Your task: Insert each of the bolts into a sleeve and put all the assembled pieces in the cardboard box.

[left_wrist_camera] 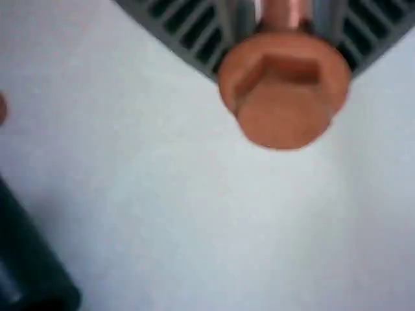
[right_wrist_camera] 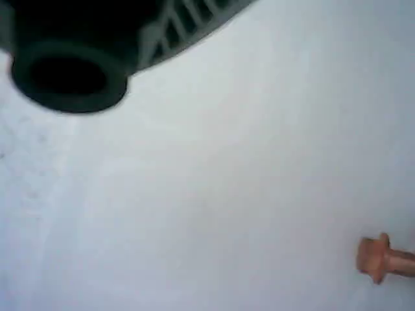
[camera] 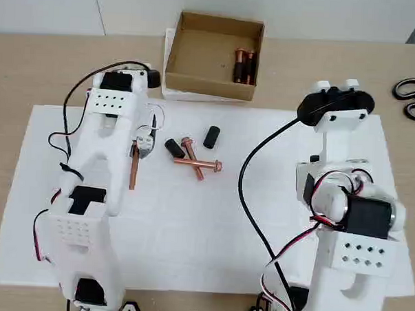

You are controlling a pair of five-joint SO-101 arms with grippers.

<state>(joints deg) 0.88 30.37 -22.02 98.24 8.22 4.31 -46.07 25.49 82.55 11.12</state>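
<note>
While both arms hang over the white paper sheet (camera: 203, 252) on the tan table (camera: 32, 65), this reads as the mating step: bolt into sleeve, in the air.

The left gripper (camera: 140, 147) is clenched on a copper-coloured hex-flange bolt (camera: 134, 167). The left wrist view looks at its head end-on, with the shank running up between ribbed grey jaws. The right gripper (right_wrist_camera: 84, 32) is clamped on a short black cylindrical sleeve (right_wrist_camera: 68, 74), bore facing the camera.

My take on doing it well:
- The two held parts are well apart, so get the bolt axis and bore collinear before closing the gap.
- Feed slowly and keep both grips tight so neither part twists.
- I can't tell how much shank clears the left jaws. Check the threaded end is free before feeding.

The brown cardboard box (camera: 210, 85) sits at the far edge of the sheet. It holds two assembled pieces (camera: 244, 66) side by side near its right wall, each copper with a black sleeve on it.

On the sheet between the arms lie two loose copper bolts (camera: 197, 164), touching each other, both with flanged hex heads and plain shanks. One loose black sleeve (camera: 174, 148) lies just beside them, a second black sleeve (camera: 212, 137) is nearby, and both are stubby tubes. That leaves three bolt-sleeve pairs still outside the box, counting the held one.
</note>
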